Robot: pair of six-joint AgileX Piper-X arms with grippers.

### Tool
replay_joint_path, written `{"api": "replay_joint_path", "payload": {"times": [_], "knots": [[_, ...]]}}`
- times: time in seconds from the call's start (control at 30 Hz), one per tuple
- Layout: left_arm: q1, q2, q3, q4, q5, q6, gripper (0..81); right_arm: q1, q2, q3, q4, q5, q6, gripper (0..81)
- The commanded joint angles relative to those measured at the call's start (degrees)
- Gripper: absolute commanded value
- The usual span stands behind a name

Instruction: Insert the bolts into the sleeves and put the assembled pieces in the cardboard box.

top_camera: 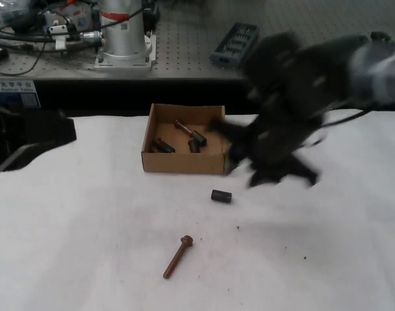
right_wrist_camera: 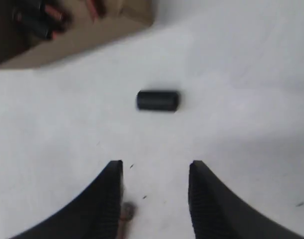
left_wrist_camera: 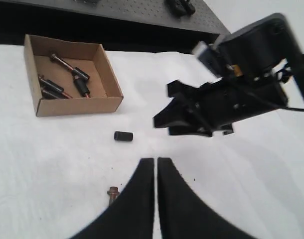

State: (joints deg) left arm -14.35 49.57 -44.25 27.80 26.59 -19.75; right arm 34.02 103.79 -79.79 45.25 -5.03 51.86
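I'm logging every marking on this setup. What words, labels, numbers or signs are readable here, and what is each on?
No text here can be read with certainty.
Blue plate at the far left, behind the white cloth: pale characters, too blurred to read.
Sticker on the silver cylinder: too small to read.
Cardboard box, sleeve and bolt: no print visible.
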Motion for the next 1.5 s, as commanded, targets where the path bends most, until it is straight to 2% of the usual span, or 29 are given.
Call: {"api": "replay_joint_path", "payload": {"times": [0.0,0.07,0.17,0.27,0.33,0.43,0.67,0.83,1.27,1.47], "knots": [[-1.62,3.78,-0.24,-2.24,-1.96,0.66,2.2,-3.93,-3.94,-0.23,5.12,0.64,-11.1,32.2],[-3.86,7.98,-0.24,-2.69,-1.96,0.91,4.3,-5.57,-6.43,-0.23,6.13,1.32,-17.5,32.2],[-7.59,15.28,-0.35,-5.06,-1.96,3.9,13.7,-6.58,-9.88,-0.23,6.41,1.55,-26.12,32.2],[-11.27,22.01,-1.19,-5.83,-2.38,5.52,26.4,-6.6,-13.37,0.39,7.06,1.53,-31.15,31.0],[-12.91,25.67,-2.26,-4.59,-3.21,5.68,30.9,-6.6,-16.48,2.93,6.2,1.53,-32.95,28.6],[-14.56,30.7,-4.38,-2.62,-3.63,6.42,30.7,-6.6,-21.77,8.84,4.01,1.32,-33.31,24.9],[-18.06,40.52,-10.46,4.57,-10.52,11.83,30.2,-6.6,-34.07,25.76,-3.92,-2.49,-33.11,24.7],[-18.73,45.99,-15.12,9.4,-12.08,12.71,30.2,-6.6,-39.06,32.81,-5.67,-2.45,-33.59,24.7],[-21.61,54.74,-24.3,14.49,-13.68,12.89,30.2,-6.6,-40.9,36.8,-9.96,-3.65,-33.46,24.7],[-22.31,57.5,-24.95,17.77,-22.62,12.89,30.2,-6.6,-40.9,36.8,-9.85,-3.83,-33.46,24.7]]}}
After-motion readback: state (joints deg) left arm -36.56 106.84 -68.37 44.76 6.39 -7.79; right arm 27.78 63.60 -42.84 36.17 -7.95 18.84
